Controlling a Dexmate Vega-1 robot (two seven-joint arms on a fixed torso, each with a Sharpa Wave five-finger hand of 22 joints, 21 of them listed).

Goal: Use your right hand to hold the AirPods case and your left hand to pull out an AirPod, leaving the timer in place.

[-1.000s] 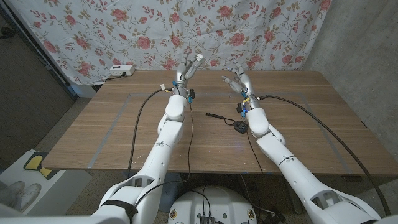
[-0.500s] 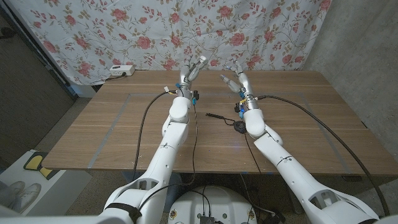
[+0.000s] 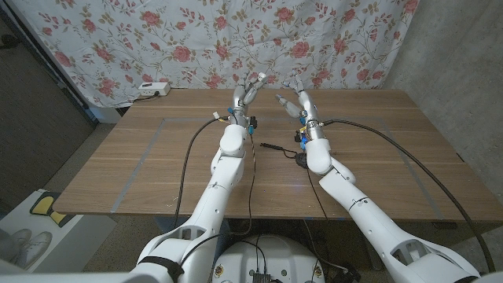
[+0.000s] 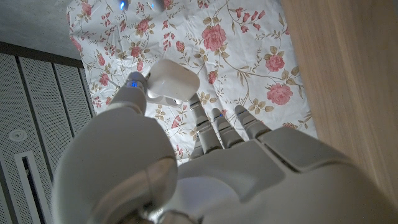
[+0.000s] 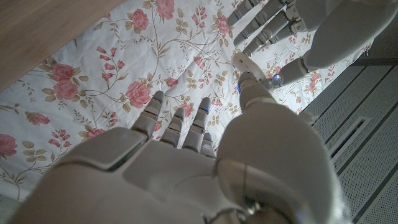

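White glossy arms, black cables, grey-jointed left robot hand (image 3: 250,87), blue fingertip lights

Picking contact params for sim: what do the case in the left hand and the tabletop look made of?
AirPods case: looks like smooth hard white plastic, rounded corners, soft sheen, gripped by the left hand. Table: brown wood-grain surface with a matte look; solid wood or laminate cannot be told.

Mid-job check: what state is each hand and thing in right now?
Left hand: raised, pinching the AirPods case.
Right hand: raised, fingers apart, empty.
AirPods case: off the table, at the thumb tip; lid unclear.
Timer: lying on the table, untouched.
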